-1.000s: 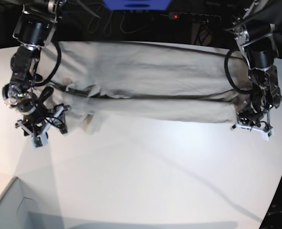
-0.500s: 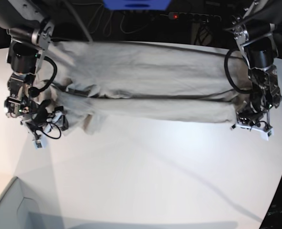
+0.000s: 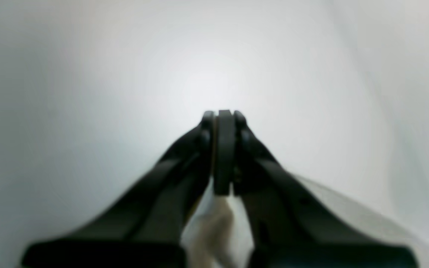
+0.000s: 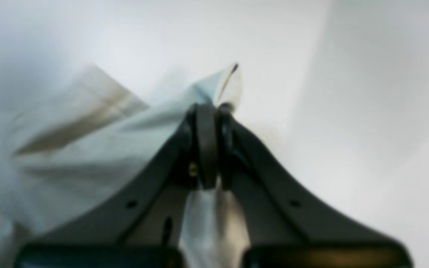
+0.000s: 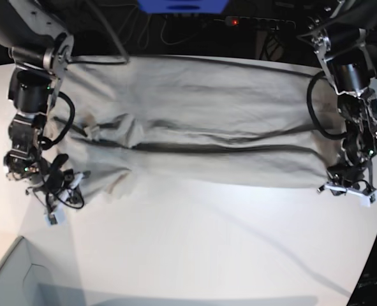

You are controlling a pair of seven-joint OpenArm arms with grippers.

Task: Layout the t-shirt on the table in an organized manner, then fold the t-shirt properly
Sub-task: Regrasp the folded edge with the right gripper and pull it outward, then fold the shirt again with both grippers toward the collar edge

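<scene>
Since a second ago the shirt (image 5: 201, 121) has been drawn nearer, its front fold lying lower on the bench (image 5: 194, 242). The right gripper (image 4: 209, 111), spread wide then, is now clenched on the cloth's corner; the left gripper (image 3: 223, 119) stays pinched on the other end. A pale box corner (image 5: 9, 280) sits near the right arm. The soft beige fabric lies creased on the smooth white top.
</scene>
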